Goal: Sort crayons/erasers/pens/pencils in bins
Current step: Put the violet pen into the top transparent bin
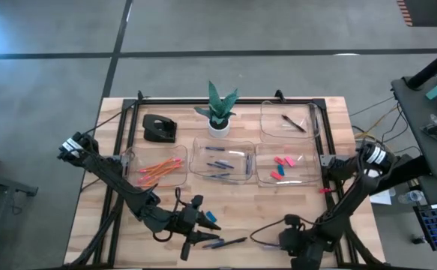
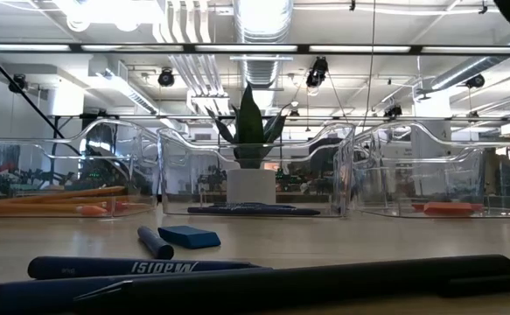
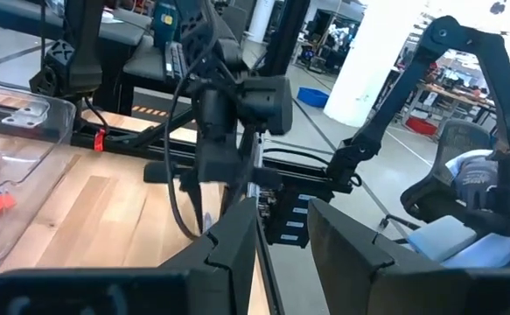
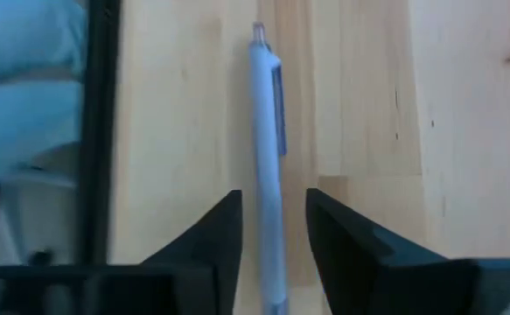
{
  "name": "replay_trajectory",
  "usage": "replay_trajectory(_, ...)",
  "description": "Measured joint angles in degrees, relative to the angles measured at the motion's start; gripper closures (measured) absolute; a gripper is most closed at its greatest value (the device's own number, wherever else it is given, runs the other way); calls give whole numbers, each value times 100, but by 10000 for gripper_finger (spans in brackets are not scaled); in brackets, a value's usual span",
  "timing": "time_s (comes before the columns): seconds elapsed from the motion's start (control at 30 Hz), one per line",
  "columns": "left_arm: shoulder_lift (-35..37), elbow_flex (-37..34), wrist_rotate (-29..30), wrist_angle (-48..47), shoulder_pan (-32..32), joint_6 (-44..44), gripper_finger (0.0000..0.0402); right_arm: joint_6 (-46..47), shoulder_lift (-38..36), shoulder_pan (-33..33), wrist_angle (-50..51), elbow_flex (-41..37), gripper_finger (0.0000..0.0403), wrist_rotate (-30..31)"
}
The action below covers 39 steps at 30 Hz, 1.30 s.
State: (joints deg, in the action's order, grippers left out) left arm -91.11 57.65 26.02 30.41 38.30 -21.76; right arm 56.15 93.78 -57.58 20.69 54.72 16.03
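Near the table's front edge my right gripper (image 1: 285,246) stands open. A pale blue-grey pen (image 4: 268,175) lies flat on the wood, its near end between the fingers, with bare wood showing beside it. My left gripper (image 1: 201,219) hangs open and level above the front middle, nothing between its fingers (image 3: 281,236). Below it on the table lie a blue eraser (image 2: 189,236), dark blue crayons and a black pen (image 2: 141,265). Bins hold orange pencils (image 1: 158,168), blue crayons (image 1: 222,159), pink erasers (image 1: 284,166) and a black pen (image 1: 293,124).
A potted plant (image 1: 218,112) stands at the far middle and a black desk object (image 1: 158,129) at the far left. The four clear bins (image 1: 203,146) fill the middle and far right. A black frame rail (image 4: 97,131) runs along the table edge beside the right gripper.
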Motion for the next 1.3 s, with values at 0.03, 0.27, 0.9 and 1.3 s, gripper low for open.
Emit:
replay_trajectory(0.03,0,0,0,-2,0,-4,310,-111,62,0,4,0,281,2)
replay_trajectory(0.27,-2,0,0,-4,0,-9,310,-364,475,-7,-22,33,260,63)
replay_trajectory(0.9,-2,0,0,-13,0,-9,310,-388,354,77,40,36,380,-6)
replay_trajectory(1.3,-2,0,-2,-159,4,-22,310,-910,-1511,648,2395,298,381,1272)
